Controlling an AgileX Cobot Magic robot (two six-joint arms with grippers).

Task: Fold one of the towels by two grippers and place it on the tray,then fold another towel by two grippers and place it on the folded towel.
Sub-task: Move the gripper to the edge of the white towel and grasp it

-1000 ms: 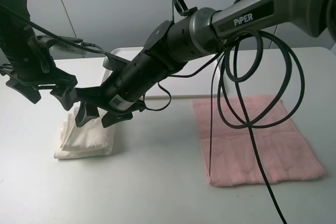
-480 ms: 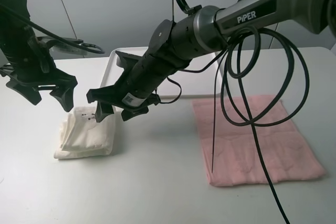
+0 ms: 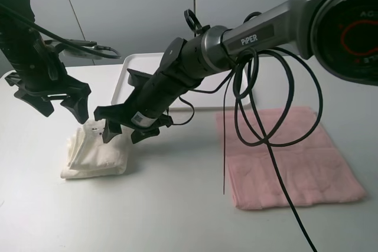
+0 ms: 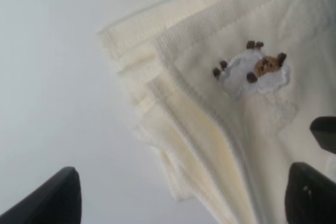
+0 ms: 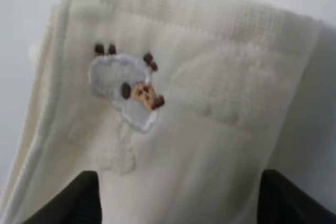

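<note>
The cream towel (image 3: 94, 153) lies folded into a thick bundle on the table at the left, with a small embroidered sheep (image 4: 254, 70) on its top layer. My left gripper (image 3: 57, 107) hangs open just above the bundle's far left corner, with nothing between its fingers (image 4: 50, 198). My right gripper (image 3: 126, 131) reaches across from the right and stands open over the bundle's far right corner. The right wrist view shows the cream towel (image 5: 173, 108) between the spread fingers (image 5: 71, 198). The pink towel (image 3: 289, 157) lies flat at the right. The white tray (image 3: 126, 72) sits behind, partly hidden by the right arm.
Black cables (image 3: 260, 116) loop down from the right arm over the near edge of the pink towel's left side. The right arm (image 3: 236, 45) spans the middle of the table above the tray. Bare table shows in front of both towels.
My right gripper has shifted a little to the right and come down over the cream bundle's far right corner. The left gripper has barely moved. The cream towel lies as before.
</note>
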